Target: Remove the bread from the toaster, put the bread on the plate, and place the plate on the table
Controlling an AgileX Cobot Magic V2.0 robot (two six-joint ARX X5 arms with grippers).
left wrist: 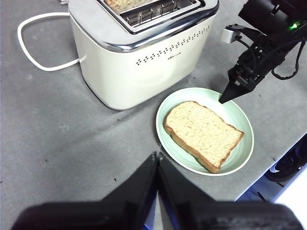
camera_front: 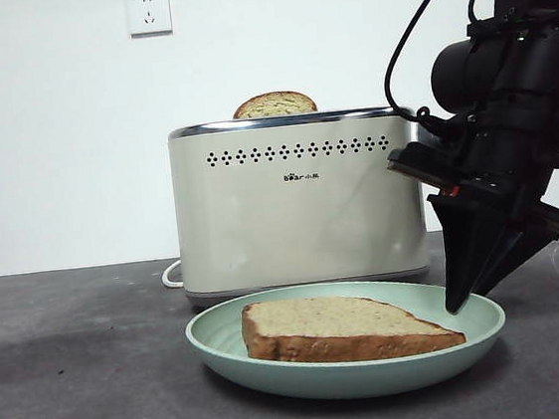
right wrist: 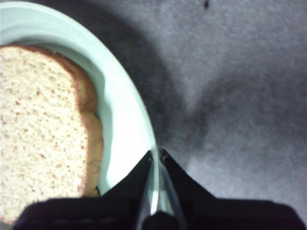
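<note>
Speckled bread (camera_front: 337,326) flat along plate (camera_front: 223,340)

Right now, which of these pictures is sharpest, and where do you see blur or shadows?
Front view is crisp: the plate casts a soft shadow on the table. Left wrist view is clear, with glare along the toaster rim. Right wrist view is softest: the bread and right claw look blurred, dark shadows on the tabletop.

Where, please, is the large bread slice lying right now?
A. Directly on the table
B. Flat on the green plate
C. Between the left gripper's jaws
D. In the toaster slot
B: the bread lies flat on the plate, in front of the toaster.
</note>
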